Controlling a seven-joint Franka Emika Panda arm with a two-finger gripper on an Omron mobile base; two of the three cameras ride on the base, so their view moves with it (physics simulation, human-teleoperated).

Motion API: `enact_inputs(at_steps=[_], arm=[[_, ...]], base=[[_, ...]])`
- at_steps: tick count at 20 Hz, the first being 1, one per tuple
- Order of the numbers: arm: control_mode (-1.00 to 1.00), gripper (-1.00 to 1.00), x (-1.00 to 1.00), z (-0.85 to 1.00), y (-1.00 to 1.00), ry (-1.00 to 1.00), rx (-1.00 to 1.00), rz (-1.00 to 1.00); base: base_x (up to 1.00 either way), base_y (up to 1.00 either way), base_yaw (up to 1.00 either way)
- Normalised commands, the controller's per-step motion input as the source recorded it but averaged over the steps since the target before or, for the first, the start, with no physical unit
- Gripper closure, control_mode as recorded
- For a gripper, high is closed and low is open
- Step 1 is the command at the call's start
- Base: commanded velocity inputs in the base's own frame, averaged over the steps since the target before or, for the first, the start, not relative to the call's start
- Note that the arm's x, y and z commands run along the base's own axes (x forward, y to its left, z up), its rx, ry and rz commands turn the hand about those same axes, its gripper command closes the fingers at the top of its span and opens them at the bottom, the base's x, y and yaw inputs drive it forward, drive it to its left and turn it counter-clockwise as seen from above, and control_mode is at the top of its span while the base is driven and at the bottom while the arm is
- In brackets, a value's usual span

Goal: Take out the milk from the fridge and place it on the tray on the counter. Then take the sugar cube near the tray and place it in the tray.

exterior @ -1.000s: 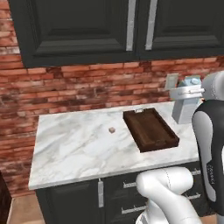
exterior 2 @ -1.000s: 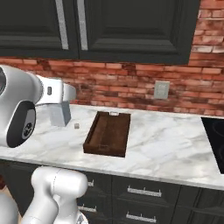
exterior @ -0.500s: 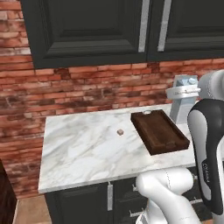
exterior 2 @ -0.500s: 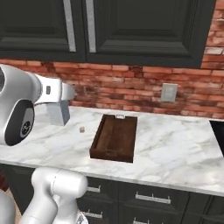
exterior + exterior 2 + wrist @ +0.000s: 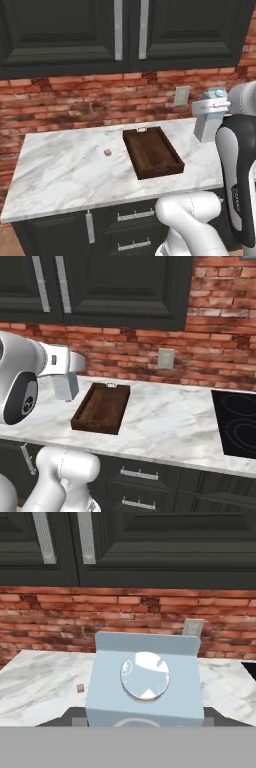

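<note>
Milk carton in hand, up above the counter.
Left to right: sugar cube (image 5: pixel 107 152) on counter (image 5: pixel 60 170), empty tray (image 5: pixel 152 152) beside it, then gripper (image 5: pixel 210 106) part-open, clamped on milk (image 5: pixel 206 125) right of the tray.

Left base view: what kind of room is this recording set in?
A rendered kitchen: a white marble counter under dark wall cabinets, and a red brick backsplash.
</note>
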Motion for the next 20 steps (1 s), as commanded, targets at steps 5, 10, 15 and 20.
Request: enact_inputs(at_steps=[5,10,15,20], arm=[[1.0,1.0,0.0,0.0,0.0,0.0,0.0,0.0],[1.0,1.0,0.0,0.0,0.0,0.0,0.0,0.0],[1.0,1.0,0.0,0.0,0.0,0.0,0.0,0.0],[1.0,1.0,0.0,0.0,0.0,0.0,0.0,0.0]], base=[[0.41,0.22,0.06],[0.83,0.08,0.0],[0.9,0.03,0.03],[0.69,0.0,0.22]])
